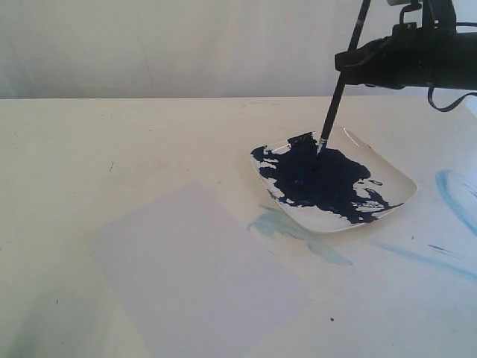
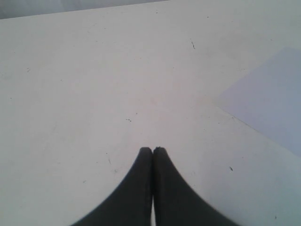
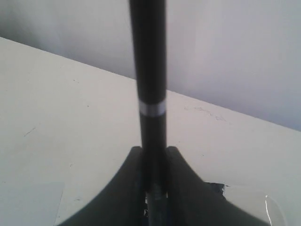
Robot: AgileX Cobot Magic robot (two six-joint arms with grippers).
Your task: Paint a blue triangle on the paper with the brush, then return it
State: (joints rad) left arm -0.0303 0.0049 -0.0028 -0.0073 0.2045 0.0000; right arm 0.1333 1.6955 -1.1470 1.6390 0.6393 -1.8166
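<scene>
One pale sheet, the paper, lay nearest on the white table, flat and plain. In the left wrist view one corner of the paper showed beside the left gripper, whose dark jaws were pressed together on nothing above bare tabletop. Past the sheet, pale blue smears streaked the table just in front of the white plate, which held a wide dark-blue paint blotch. Beyond that, the brush stood tilted, its tip meeting the far edge of the blotch. Higher up, the right gripper clamped the black handle; its wrist view showed the fingers closed on the brush just under a silver band. Farthest back hung a plain white wall.
</scene>
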